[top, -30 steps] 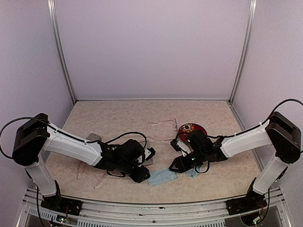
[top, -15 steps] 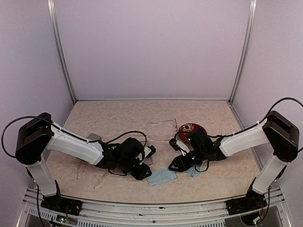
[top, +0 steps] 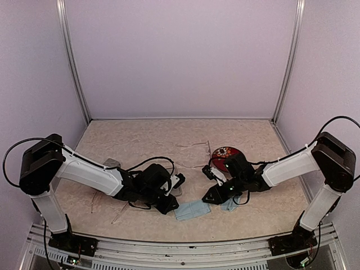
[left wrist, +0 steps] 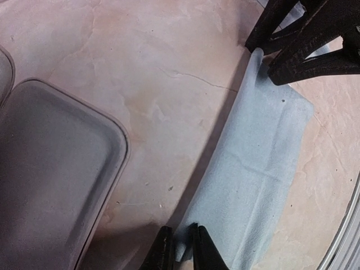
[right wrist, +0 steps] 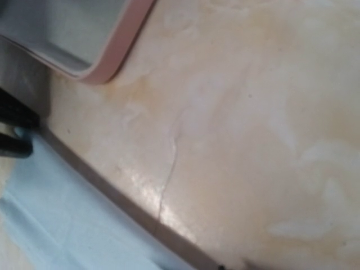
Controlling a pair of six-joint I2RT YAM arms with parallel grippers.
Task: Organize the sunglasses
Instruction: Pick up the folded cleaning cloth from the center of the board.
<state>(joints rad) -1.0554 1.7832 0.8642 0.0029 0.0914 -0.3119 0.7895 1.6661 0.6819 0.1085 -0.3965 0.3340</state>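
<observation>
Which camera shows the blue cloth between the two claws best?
The left wrist view: the blue cloth lies big, sharp and nearly whole there. The top view shows it small and far away; the right wrist view catches only a blurry part.

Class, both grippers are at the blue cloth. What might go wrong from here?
1. The left gripper and right gripper are at opposite ends of the cloth; pulling apart could yank it from one.
2. The left jaws sit at the very edge, so the pinch may slip.
3. The grey case lies close by; the left gripper could nudge it.
</observation>
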